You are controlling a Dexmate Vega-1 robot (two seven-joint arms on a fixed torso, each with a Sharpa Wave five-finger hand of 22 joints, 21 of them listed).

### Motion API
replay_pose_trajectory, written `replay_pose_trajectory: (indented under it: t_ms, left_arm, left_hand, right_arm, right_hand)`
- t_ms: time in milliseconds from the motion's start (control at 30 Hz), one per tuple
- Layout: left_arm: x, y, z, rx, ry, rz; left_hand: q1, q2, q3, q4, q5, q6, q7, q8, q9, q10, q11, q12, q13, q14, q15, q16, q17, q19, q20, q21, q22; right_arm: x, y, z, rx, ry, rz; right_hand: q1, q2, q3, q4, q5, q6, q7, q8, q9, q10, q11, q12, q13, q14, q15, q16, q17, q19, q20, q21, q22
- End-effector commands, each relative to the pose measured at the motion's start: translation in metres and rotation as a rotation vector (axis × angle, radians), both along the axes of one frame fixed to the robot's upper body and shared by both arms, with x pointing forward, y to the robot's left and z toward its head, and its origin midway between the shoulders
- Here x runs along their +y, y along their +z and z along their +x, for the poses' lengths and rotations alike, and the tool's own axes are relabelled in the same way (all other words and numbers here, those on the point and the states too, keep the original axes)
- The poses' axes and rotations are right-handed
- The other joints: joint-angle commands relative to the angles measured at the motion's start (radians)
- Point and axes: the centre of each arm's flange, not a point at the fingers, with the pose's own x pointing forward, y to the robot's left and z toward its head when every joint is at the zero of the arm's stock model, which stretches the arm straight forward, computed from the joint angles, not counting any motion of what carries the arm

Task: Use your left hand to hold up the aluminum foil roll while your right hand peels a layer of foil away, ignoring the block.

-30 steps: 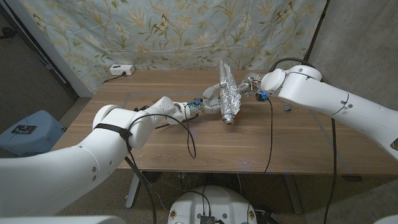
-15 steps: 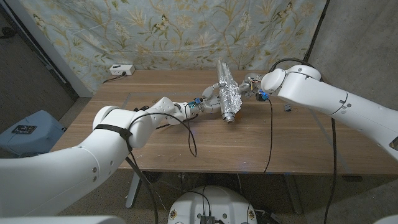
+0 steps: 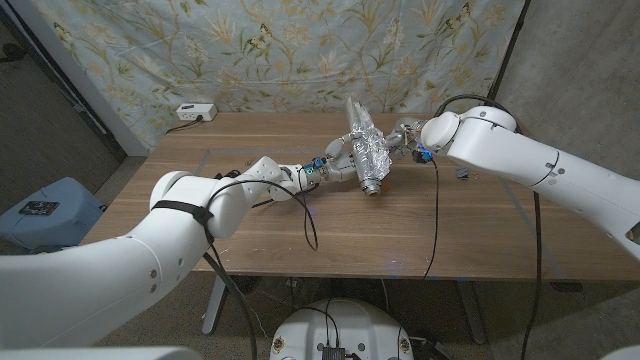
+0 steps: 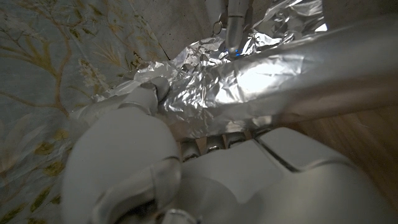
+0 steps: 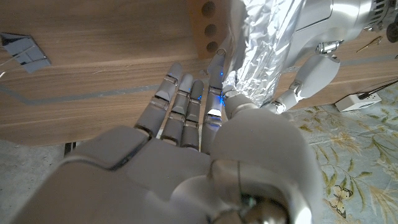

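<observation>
your left hand [image 3: 335,165] grips the crinkled silver foil roll [image 3: 367,157], now tilted lower toward the counter's [image 3: 200,225] far edge; right hand [image 3: 403,137] pinches the loosened sheet.

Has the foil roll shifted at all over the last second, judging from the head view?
Barely: against the table's grain, the foil roll sits a touch nearer its far edge, gripped by the left hand.
</observation>
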Motion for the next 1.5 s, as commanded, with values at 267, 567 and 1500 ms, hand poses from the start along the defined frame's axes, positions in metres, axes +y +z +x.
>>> replay_pose_trajectory:
  t_ms: [267, 567, 1500]
  left_arm:
    - [-0.001, 0.002, -0.004, -0.028, -0.032, -0.024]
    - [-0.001, 0.005, -0.004, -0.068, -0.041, 0.006]
    - [-0.002, 0.014, -0.003, -0.16, -0.037, 0.102]
  left_hand:
    - [-0.021, -0.015, 0.003, -0.008, -0.026, -0.12, -0.013, -0.104, -0.022, -0.039, 0.023, -0.039, -0.044, -0.016, 0.015, -0.01, -0.024, -0.006, 0.006, 0.008, 0.001]
    - [-0.029, -0.018, 0.001, -0.008, -0.034, -0.123, -0.014, -0.117, -0.023, -0.044, 0.022, -0.046, -0.056, -0.024, 0.013, -0.013, -0.03, -0.006, 0.004, 0.008, 0.0]
    - [-0.07, -0.011, -0.004, -0.008, -0.082, -0.248, -0.015, -0.214, -0.026, -0.197, 0.074, -0.086, -0.136, -0.119, 0.052, -0.029, -0.062, -0.049, 0.01, -0.008, -0.003]
  right_arm:
    - [-0.004, -0.004, -0.007, -0.043, -0.007, 0.03]
    - [-0.008, -0.004, -0.012, -0.064, -0.011, 0.044]
    - [-0.026, -0.008, -0.03, -0.14, -0.034, 0.113]
  right_hand:
    - [0.015, -0.007, 0.022, -0.002, 0.002, 0.026, 0.0, 0.014, 0.013, 0.055, -0.008, 0.02, -0.001, 0.056, -0.022, 0.018, 0.0, 0.045, -0.017, 0.022, 0.002]
    - [0.02, -0.01, 0.026, -0.008, -0.001, 0.045, 0.003, 0.017, 0.013, 0.066, -0.017, 0.02, -0.008, 0.069, -0.027, 0.021, 0.001, 0.056, -0.017, 0.028, 0.002]
    - [0.038, -0.01, 0.034, -0.017, -0.011, 0.078, 0.02, 0.017, 0.01, 0.095, -0.034, 0.024, -0.02, 0.1, -0.044, 0.032, 0.012, 0.068, -0.026, 0.039, 0.002]
